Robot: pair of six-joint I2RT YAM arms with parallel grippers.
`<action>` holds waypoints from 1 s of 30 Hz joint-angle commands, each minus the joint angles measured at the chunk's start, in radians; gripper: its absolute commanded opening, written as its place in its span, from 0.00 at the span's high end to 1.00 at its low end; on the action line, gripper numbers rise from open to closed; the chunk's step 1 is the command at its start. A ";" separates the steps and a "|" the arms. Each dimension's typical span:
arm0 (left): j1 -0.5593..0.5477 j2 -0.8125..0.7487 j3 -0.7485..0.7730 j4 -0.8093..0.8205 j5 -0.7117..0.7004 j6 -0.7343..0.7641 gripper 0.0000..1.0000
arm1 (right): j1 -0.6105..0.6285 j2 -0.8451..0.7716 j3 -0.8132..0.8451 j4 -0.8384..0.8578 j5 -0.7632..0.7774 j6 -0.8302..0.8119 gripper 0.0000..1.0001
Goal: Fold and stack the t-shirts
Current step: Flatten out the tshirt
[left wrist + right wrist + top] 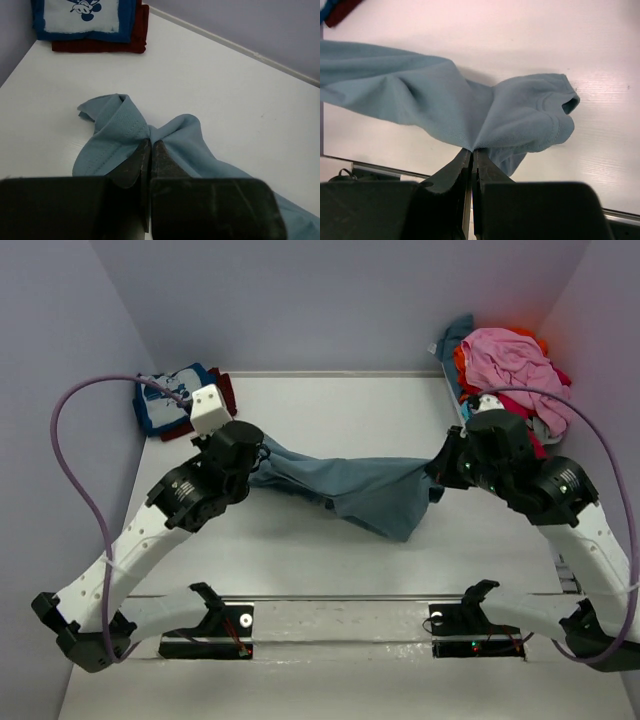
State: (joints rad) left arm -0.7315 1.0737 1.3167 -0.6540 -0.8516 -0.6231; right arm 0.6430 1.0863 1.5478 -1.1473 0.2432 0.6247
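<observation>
- My left arm comes in from the near left with its elbow bent and its wrist turned toward the table's middle. The left gripper (pixel 258 458) is clenched on the left end of the slate-blue t-shirt (pixel 360 490).
- My right arm mirrors it from the near right. The right gripper (pixel 438 472) is pinched tight on the shirt's other end (a hemmed edge curls just past the fingertips in the wrist view).
- The shirt spans the middle of the table between the two grippers, bunched at each grip. Its middle sags, and a loose fold droops toward the near side.
- In the far-left corner, a folded blue tee with white cartoon print (pixel 165 405) lies on top of a folded dark red one (pixel 228 388), well apart from the left gripper.
- At the far right sits a loose heap, with a pink tee (pixel 510 355) on top and orange (pixel 461 365) and teal (pixel 455 335) cloth showing at its left edge.
- The table (pixel 330 400) is white, with pale lavender walls (pixel 330 300) on three sides.
</observation>
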 commanded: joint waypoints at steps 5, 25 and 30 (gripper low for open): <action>-0.141 -0.159 -0.085 -0.182 -0.242 -0.193 0.94 | 0.007 -0.196 -0.012 0.017 0.125 -0.019 0.93; -0.152 -0.340 -0.151 0.070 -0.411 0.029 0.94 | 0.007 -0.362 -0.112 0.211 0.300 -0.132 0.93; -0.152 -0.298 -0.103 0.151 -0.441 0.137 0.94 | 0.007 -0.281 -0.025 0.258 0.314 -0.212 0.93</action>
State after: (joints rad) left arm -0.8845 0.7414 1.1721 -0.6300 -1.1732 -0.5812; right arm 0.6441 0.7513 1.4490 -1.0237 0.4892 0.4953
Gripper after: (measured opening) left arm 0.087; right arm 0.074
